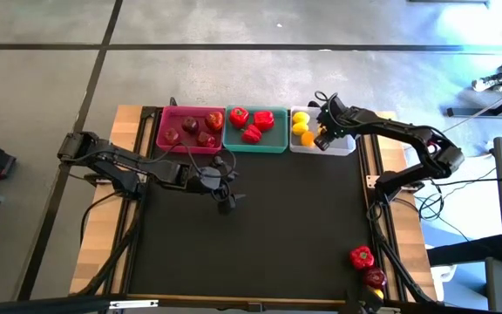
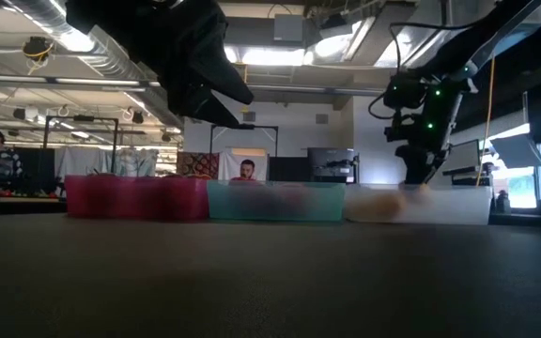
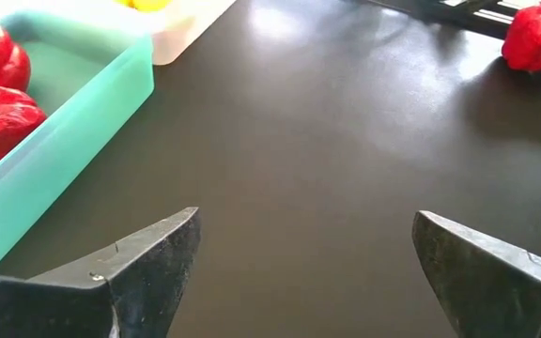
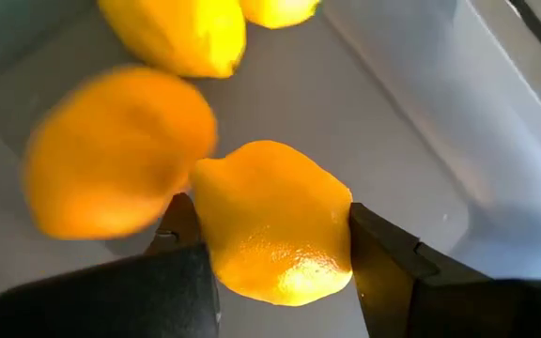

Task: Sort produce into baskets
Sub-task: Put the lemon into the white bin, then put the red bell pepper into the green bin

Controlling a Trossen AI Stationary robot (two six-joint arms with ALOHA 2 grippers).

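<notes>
Three baskets stand in a row, sides touching, along the far edge of the black mat (image 1: 260, 227): pink basket (image 1: 166, 139) with apples (image 1: 190, 126), teal basket (image 1: 271, 145) with red peppers (image 1: 251, 124), white basket (image 1: 342, 148) with lemons (image 1: 301, 126).

Right gripper (image 1: 323, 138) is over the white basket, inside its rim, fingers pinching a lemon (image 4: 272, 223) by both sides; a second lemon lies touching it, others lie just beside, and bare basket floor shows toward the far wall.

Left gripper (image 1: 225, 202) hangs above the mat just in front of the pink and teal baskets, fingers (image 3: 148, 263) spread wide with nothing between them. The mat ahead of it is open.

A pepper (image 1: 362, 256), an apple (image 1: 374, 277) and a lemon (image 1: 377, 294) remain at the mat's near right corner, close to its edge, well apart from the baskets
</notes>
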